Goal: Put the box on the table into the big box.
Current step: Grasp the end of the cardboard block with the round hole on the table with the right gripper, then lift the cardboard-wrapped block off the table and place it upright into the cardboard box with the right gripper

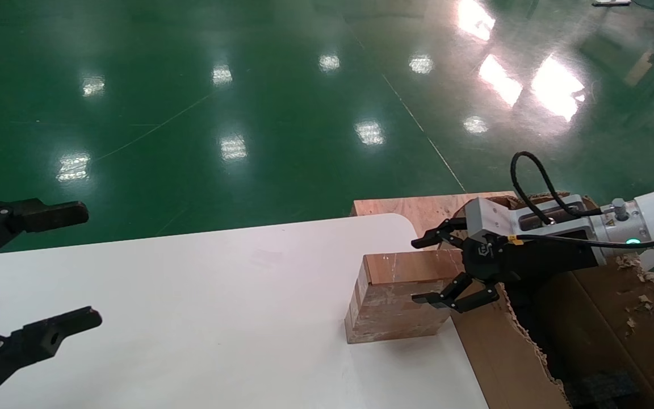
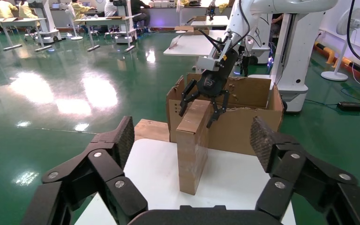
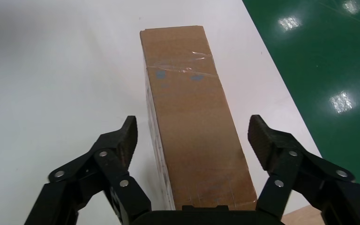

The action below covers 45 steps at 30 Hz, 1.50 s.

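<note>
The box [image 1: 395,295] is a small pinkish-brown taped carton standing on edge near the right end of the white table [image 1: 191,295]. My right gripper [image 1: 420,270] is open, with one finger on each side of the box's right end and a gap on both sides. The right wrist view shows the box [image 3: 187,108] running away between the spread jaws of that gripper [image 3: 194,136]. The big box [image 1: 491,346], brown with torn edges, stands right beside the table under the right arm. My left gripper [image 1: 86,265] hangs open over the table's left end, far from the box.
A flat plywood board [image 1: 412,207] lies behind the table's rounded corner. Black foam [image 1: 599,389] sits inside the big box. The glossy green floor [image 1: 247,113] spreads beyond. In the left wrist view, other tables and a robot base [image 2: 295,70] stand behind the big box [image 2: 243,131].
</note>
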### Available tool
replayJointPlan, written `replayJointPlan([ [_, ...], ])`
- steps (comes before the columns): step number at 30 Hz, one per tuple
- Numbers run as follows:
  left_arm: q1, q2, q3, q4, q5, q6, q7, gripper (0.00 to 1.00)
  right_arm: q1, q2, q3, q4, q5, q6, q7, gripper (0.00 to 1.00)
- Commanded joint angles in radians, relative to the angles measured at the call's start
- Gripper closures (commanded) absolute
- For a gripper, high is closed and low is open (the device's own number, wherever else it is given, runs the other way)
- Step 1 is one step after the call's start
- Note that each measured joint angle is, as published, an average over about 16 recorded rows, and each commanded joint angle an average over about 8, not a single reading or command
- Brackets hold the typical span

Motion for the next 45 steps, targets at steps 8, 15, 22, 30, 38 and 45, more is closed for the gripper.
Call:
replayJointPlan([
  [8, 0.0, 0.0, 0.0, 0.0, 0.0, 0.0, 0.0, 1.0, -0.001, 0.001, 0.001, 0.001, -0.002, 0.0, 0.001, 1.0],
  [15, 0.0, 0.0, 0.0, 0.0, 0.0, 0.0, 0.0, 1.0, -0.001, 0.001, 0.001, 0.005, -0.001, 0.004, 0.003, 1.0],
  [22, 0.0, 0.0, 0.0, 0.0, 0.0, 0.0, 0.0, 1.0, 0.031, 0.045, 0.012, 0.098, 0.073, -0.001, 0.137, 1.0],
  [30, 0.0, 0.0, 0.0, 0.0, 0.0, 0.0, 0.0, 1.0, 0.12, 0.237, 0.068, 0.321, 0.253, 0.027, 0.394, 1.0],
  [38, 0.0, 0.0, 0.0, 0.0, 0.0, 0.0, 0.0, 1.0, 0.27, 0.547, 0.139, 0.614, 0.2, 0.133, 0.588, 1.0],
  [45, 0.0, 0.0, 0.0, 0.0, 0.0, 0.0, 0.0, 1.0, 0.306, 0.897, 0.142, 0.923, 0.084, 0.33, 0.774, 1.0],
])
